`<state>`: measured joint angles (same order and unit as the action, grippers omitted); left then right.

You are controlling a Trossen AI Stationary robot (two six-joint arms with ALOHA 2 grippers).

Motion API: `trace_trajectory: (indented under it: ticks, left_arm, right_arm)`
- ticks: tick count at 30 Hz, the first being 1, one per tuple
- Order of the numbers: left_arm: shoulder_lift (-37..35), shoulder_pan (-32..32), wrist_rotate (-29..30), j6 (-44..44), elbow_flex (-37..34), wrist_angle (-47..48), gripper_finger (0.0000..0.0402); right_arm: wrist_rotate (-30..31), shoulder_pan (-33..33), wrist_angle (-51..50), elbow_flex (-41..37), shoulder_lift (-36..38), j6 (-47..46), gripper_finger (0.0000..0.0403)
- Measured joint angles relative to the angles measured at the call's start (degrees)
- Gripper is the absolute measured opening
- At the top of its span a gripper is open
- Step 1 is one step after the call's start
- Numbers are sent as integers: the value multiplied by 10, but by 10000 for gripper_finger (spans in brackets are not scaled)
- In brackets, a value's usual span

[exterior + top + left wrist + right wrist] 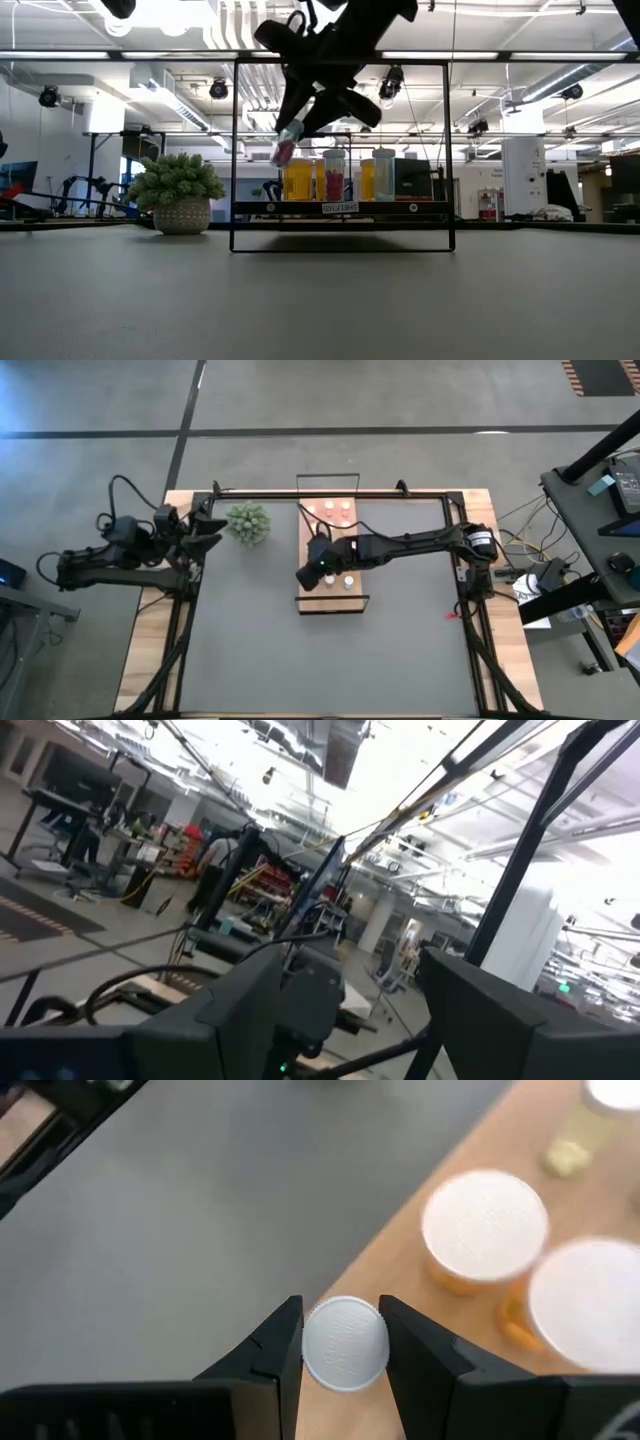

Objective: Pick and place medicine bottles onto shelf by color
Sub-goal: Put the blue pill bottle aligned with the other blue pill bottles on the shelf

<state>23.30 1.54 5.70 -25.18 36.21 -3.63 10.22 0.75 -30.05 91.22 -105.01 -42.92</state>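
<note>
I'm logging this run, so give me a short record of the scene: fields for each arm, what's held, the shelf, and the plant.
right gripper: above the shelf's left edge, fingers shut on a small pink bottle, held tilted in the air
left gripper: parked at the table's far left corner, holding nothing
shelf: mid-table, orange, pink and whitish bottles standing on it
plant: on the table, between the left gripper and the shelf

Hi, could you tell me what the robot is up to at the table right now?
The right gripper holds a small pink bottle by its white cap, lifted above the wooden shelf, at its left edge. Several orange and pink bottles already stand on the shelf. The left gripper waits at the table's left side, near the green plant, holding nothing.
</note>
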Motion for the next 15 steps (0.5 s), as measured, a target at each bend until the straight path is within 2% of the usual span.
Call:
trace_trajectory:
  ticks: [4,9,15]
  left_arm:
    - [-13,0,0,0,0,23,224]
    - [-23,0,1,0,0,34,224]
    - [-37,0,3,0,0,34,224]
  right_arm:
    - [28,-9,-22,0,0,-39,107]
    - [34,-10,-65,0,-1,-73,107]
    - [54,-11,-54,0,-10,-90,107]
